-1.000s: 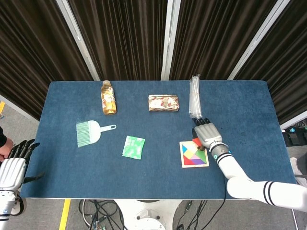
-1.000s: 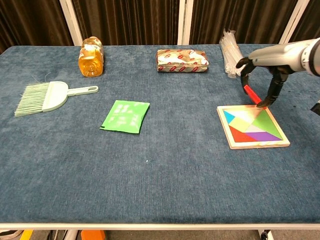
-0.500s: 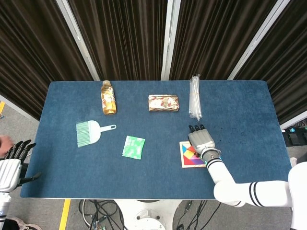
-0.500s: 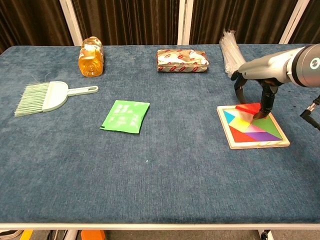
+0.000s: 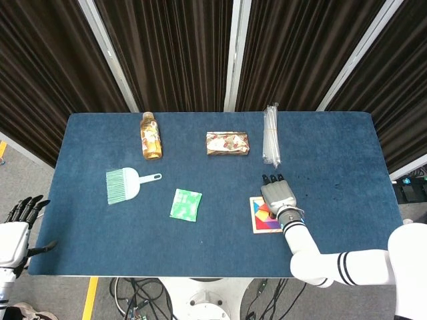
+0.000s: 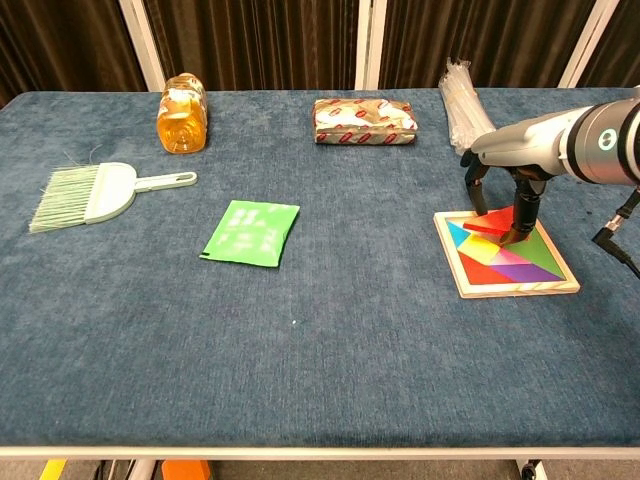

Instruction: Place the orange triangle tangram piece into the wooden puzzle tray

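Observation:
The wooden puzzle tray [image 6: 457, 272] lies on the right of the blue table and holds several coloured pieces. My right hand [image 6: 507, 178] hangs over its far edge with the fingers pointing down. They pinch the orange triangle [image 6: 489, 222], which sits tilted on the tray's far part with its lower side touching the other pieces. In the head view the right hand [image 5: 279, 196] covers the upper part of the tray [image 5: 253, 218] and hides the triangle. My left hand [image 5: 15, 235] hovers off the table's near left corner, fingers apart and empty.
A green packet [image 6: 251, 231] lies mid-table, with a pale green brush [image 6: 98, 193] to its left. Along the far side are an orange bottle [image 6: 181, 112], a foil-wrapped snack [image 6: 364, 120] and a bundle of clear straws [image 6: 461, 104] just behind the tray.
My right hand has shifted a little over the tray's far edge and has lowered the orange triangle onto the tray. The left hand has stayed still at the frame's edge.

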